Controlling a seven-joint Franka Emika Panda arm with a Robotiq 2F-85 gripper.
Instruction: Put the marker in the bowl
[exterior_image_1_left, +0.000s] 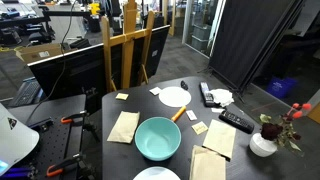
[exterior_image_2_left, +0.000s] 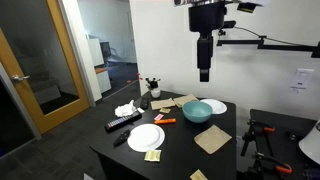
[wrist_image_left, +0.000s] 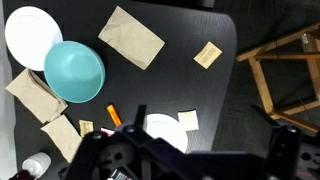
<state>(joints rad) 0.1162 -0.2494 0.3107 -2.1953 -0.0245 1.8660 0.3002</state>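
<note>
The gripper (exterior_image_2_left: 204, 73) is held high above the surface (exterior_image_2_left: 180, 146), apparently for overview; the jaws are fully apart. The marker (wrist_image_left: 113, 116) lies ungrasped just beside the bowl (wrist_image_left: 74, 71).

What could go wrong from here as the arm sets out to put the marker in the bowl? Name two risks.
1. The gripper hangs high above the table, so a small aiming error on the way down could make the fingers miss the short orange marker.
2. The marker lies flat close to the teal bowl and white disc, so the fingers might bump one of them.
</note>
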